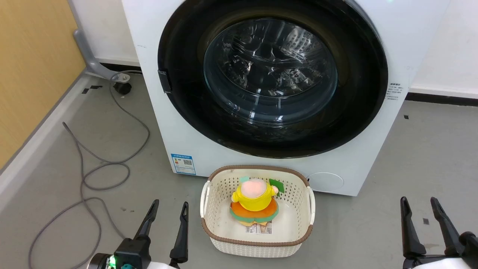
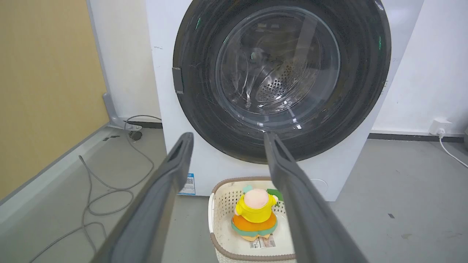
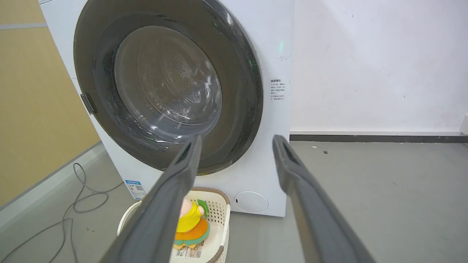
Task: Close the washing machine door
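Smooth grey floor [image 1: 429, 157] ran from a yellow wall panel [image 1: 30, 74] and a loose grey cable [image 1: 148, 132] past your left gripper [image 1: 170, 203], whose fingers were apart and empty. At the centre stood the boxy white washing machine [image 1: 179, 142], with the round, black-rimmed washing machine door [image 1: 272, 71] flush against its front and the glass bowl glossy. Below it, a perforated white basket [image 1: 257, 168] held a yellow plush toy [image 1: 255, 198]. Your right gripper [image 1: 418, 200] was also spread and empty. Your left wrist view added a wall socket [image 2: 440, 126].

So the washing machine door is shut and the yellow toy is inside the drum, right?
Not quite. The door looks shut, but the yellow toy isn't inside. It sits in the white basket on the floor in front of the washing machine, as the head view shows.
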Robot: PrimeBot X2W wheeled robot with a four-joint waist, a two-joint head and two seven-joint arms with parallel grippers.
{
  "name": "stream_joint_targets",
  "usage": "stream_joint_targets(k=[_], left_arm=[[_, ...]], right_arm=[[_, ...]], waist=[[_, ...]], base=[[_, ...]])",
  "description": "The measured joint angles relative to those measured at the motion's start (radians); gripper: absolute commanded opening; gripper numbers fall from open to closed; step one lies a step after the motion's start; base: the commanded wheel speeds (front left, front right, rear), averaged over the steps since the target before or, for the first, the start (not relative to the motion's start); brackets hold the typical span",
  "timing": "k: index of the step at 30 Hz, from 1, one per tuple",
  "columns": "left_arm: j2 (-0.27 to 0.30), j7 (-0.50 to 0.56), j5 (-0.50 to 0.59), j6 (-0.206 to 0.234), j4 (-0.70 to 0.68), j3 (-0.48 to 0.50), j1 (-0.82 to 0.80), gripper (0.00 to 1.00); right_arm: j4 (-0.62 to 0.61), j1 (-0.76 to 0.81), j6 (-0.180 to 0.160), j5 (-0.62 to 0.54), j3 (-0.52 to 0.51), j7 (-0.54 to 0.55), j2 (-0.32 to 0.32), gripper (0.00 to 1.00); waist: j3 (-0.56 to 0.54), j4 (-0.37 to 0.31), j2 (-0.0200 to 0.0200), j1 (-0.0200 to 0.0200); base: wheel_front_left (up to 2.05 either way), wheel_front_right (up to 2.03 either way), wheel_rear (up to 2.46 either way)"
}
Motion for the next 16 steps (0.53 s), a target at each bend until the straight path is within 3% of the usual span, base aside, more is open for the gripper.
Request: stream_joint_targets(k=[12,13,16], left_arm=[[-0.003,0.0,0.017,0.01,-0.002,0.001,0.0,1.0],[-0.002,0.0,0.017,0.009,-0.002,0.0,0.0,0.0],[-0.003,0.002,0.016,0.009,-0.001,-0.001,0.0,0.0]], right_arm=[[0.003,0.0,0.0,0.0,0.008,-0.003,0.005,1.0],[0.003,0.0,0.0,0.0,0.009,-0.003,0.005,0.0],[0.003,-0.001,0.0,0.0,0.008,-0.001,0.005,0.0]], waist=[[0.001,0.001,0.0,0.0],[0.001,0.001,0.0,0.0],[0.002,0.001,0.0,0.0]], base=[[0.0,0.0,0.0],[0.0,0.0,0.0],[0.0,0.0,0.0]])
